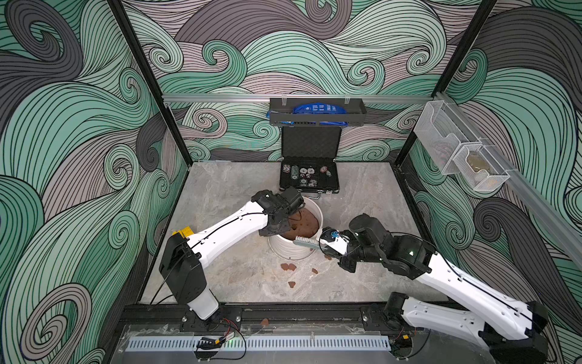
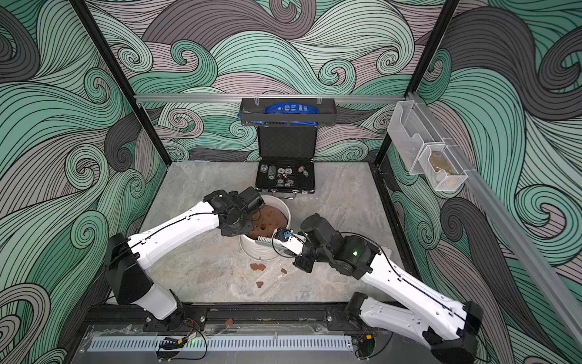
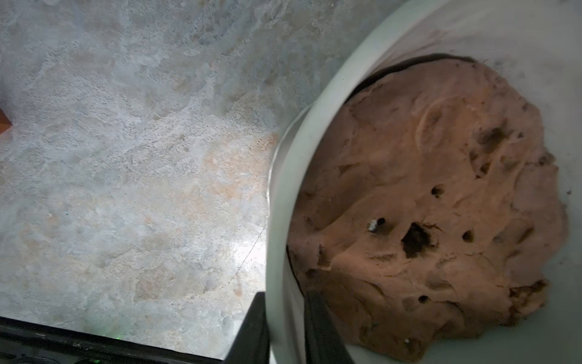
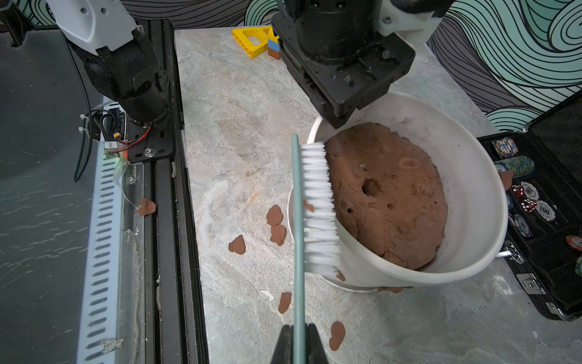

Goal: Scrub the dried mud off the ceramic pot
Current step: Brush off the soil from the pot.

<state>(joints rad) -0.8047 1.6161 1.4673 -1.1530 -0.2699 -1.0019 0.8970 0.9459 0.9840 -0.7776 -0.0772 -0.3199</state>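
The white ceramic pot (image 1: 294,250) (image 2: 260,252) stands mid-table, and a big brown mound (image 4: 387,195) fills it. My left gripper (image 3: 285,304) (image 1: 274,231) is shut on the pot's rim (image 3: 283,189), one finger outside and one inside. My right gripper (image 4: 299,334) (image 1: 327,241) is shut on the teal handle of a brush (image 4: 318,205). The brush's white bristles lie against the pot's near rim and outer wall. Small patches of dried mud (image 4: 340,276) cling to that wall. More dried mud chips (image 1: 288,267) (image 4: 274,216) lie on the table in front.
An open black case of poker chips (image 1: 310,179) lies just behind the pot. Yellow blocks (image 4: 252,41) sit near the left arm's base. A black shelf (image 1: 318,115) hangs on the back wall and mesh baskets (image 1: 456,148) on the right wall. The front rail (image 1: 299,315) holds one chip.
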